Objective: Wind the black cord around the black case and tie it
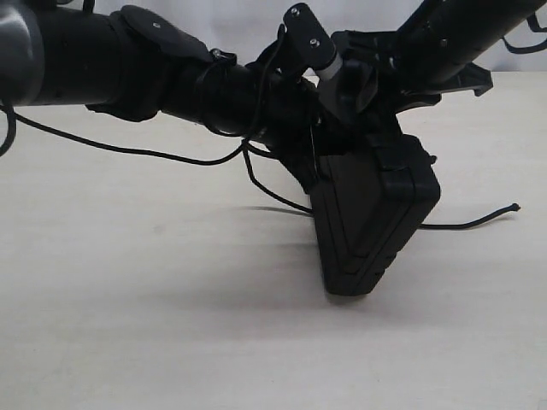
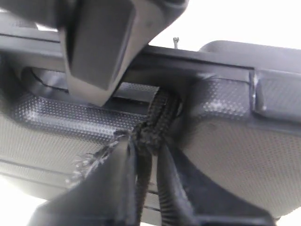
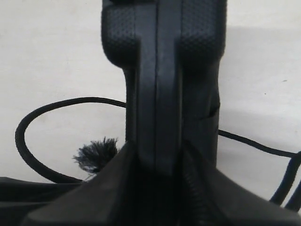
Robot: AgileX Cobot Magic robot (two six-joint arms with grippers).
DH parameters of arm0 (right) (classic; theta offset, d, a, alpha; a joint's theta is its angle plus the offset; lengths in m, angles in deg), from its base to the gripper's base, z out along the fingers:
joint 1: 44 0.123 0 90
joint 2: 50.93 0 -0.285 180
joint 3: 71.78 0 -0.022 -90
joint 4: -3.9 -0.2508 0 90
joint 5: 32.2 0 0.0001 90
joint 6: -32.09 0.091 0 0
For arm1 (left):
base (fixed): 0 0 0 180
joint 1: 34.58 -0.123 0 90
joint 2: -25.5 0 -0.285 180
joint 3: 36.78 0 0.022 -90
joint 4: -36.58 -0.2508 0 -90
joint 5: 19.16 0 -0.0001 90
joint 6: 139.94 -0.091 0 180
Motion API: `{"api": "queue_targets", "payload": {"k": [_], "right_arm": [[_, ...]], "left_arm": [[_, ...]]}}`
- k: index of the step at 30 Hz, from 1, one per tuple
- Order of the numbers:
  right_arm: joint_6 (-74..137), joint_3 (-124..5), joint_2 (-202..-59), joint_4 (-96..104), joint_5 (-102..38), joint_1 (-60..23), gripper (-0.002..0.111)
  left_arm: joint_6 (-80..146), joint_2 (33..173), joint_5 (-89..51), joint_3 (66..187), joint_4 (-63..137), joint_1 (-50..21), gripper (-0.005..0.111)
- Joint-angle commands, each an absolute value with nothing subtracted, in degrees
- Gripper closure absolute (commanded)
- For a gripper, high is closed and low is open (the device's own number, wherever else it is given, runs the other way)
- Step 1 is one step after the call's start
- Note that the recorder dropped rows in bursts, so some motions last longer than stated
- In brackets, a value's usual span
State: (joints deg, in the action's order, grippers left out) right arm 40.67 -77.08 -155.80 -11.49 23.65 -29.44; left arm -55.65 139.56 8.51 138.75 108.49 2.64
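A: The black case point(image 1: 376, 222) is held tilted over the table point(image 1: 128, 325), right gripper point(image 3: 157, 157) clamped on its rim; judged rigid, textured, secure there.
B: The black cord point(image 2: 162, 108) is pinched by left gripper point(image 2: 146, 155) at the case's handle slot; limp, frayed; best taken close to that slot.

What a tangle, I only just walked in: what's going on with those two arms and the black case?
The right arm's fingers clamp the black case by its edge, holding it tilted with its lower end on the table. The left arm's fingers pinch the black cord at a frayed knot right by the case's handle slot. The rest of the cord trails loose across the table on both sides, so no finished wrap or tie shows yet.
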Motion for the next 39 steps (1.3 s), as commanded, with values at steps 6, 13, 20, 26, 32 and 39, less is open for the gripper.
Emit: {"api": "queue_targets", "payload": {"k": [6,13,20,26,32,39], "right_arm": [[39.1,-76.8,-155.9,-12.1,23.9,-29.2,0.104],[38.8,-76.8,-155.9,-12.1,24.0,-29.2,0.104],[38.8,-76.8,-155.9,-12.1,23.9,-29.2,0.104],[38.8,-76.8,-155.9,-12.1,24.0,-29.2,0.104],[38.8,-76.8,-155.9,-12.1,24.0,-29.2,0.104],[38.8,-76.8,-155.9,-12.4,23.8,-29.2,0.104]], "left_arm": [[-53.8,136.7,8.4,138.8,98.4,2.8,0.056],[-48.0,134.6,14.9,138.8,75.8,2.8,0.056],[-46.4,137.3,7.5,138.8,76.2,2.8,0.056],[-46.4,138.6,4.8,138.8,79.6,2.8,0.076],[-46.9,138.6,2.7,138.8,86.8,2.8,0.107],[-48.7,138.6,1.2,138.8,92.1,3.1,0.107]]}}
